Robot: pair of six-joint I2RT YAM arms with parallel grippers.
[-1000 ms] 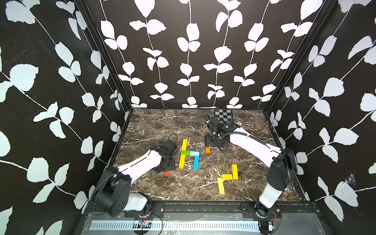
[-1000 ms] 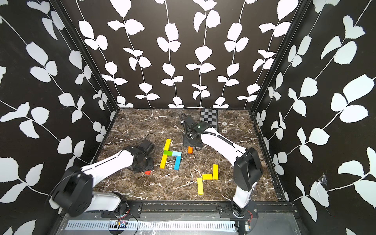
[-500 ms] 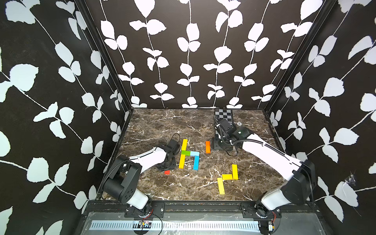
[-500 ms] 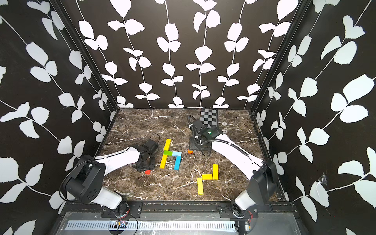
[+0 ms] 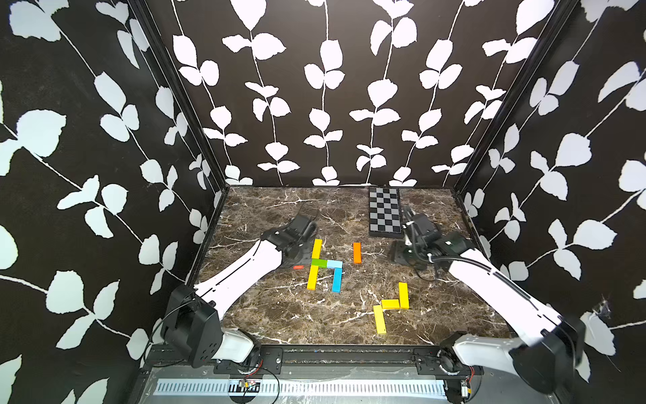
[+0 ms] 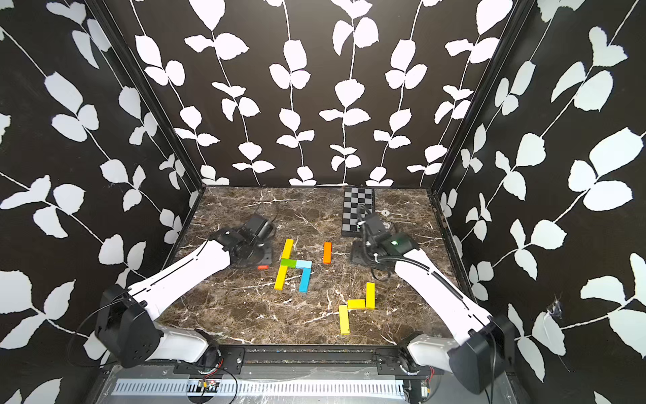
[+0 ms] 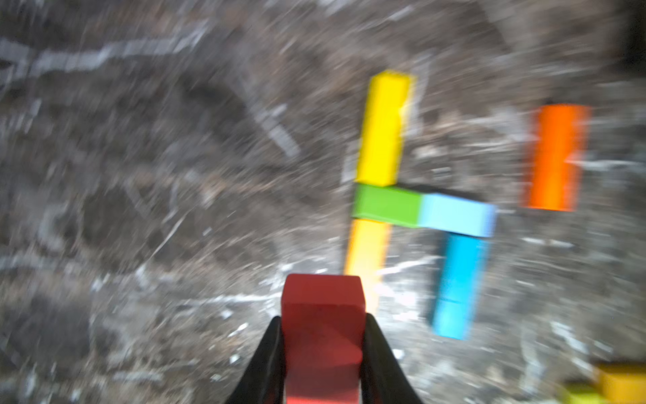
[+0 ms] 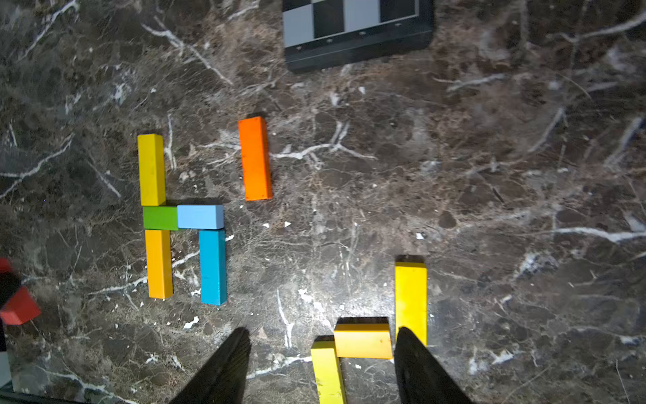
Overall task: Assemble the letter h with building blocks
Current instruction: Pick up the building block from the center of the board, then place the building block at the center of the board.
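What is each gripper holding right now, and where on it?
Left gripper clamps the red block by its opposite sides, one end protruding beyond the jaws. Right gripper is open, holding nothing.

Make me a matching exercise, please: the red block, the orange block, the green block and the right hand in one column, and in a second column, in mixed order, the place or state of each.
Column 1
1. red block
2. orange block
3. green block
4. right hand

Column 2
A. lies alone, touching no other block
B. open, holding nothing
C. gripped in the left hand
D. lies end to end against the light blue block

Pairs: 1-C, 2-A, 3-D, 4-B
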